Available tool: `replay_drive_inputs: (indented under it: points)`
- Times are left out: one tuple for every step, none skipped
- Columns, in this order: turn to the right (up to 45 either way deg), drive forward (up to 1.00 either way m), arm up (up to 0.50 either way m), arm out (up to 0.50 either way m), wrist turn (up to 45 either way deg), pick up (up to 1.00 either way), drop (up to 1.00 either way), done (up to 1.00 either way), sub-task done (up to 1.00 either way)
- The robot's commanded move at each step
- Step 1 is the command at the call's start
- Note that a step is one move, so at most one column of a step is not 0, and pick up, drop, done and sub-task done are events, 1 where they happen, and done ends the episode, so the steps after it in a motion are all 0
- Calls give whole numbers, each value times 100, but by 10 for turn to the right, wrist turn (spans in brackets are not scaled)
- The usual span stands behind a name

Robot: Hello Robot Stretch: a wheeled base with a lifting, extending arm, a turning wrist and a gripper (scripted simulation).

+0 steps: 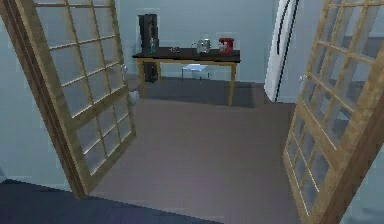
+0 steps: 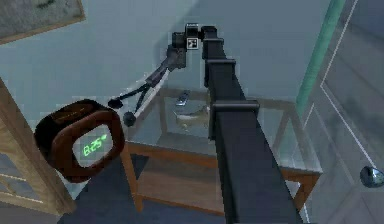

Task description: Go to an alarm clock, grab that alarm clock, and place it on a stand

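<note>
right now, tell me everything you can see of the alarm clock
The alarm clock is a rounded dark brown case, glossy, with a pale grey face showing glowing green digits. It is tilted, its face toward the camera, at the arm side view's lower left. It hangs at the far end of the pincer, clear of every surface, so the pincer holds it; a fingertip lies at its upper right edge. A glass-topped wooden table stands to its right, apart from it.

Glass-paned doors (image 1: 88, 90) ajar, a dark-topped table (image 1: 185, 59) beyond, a red appliance (image 1: 227, 45) atop.
</note>
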Motion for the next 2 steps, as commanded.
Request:
replay_drive_inputs:
  points:
    - [0,0,0,0,450,0,0,0,0]
    - [0,0,0,0,450,0,0,0,0]
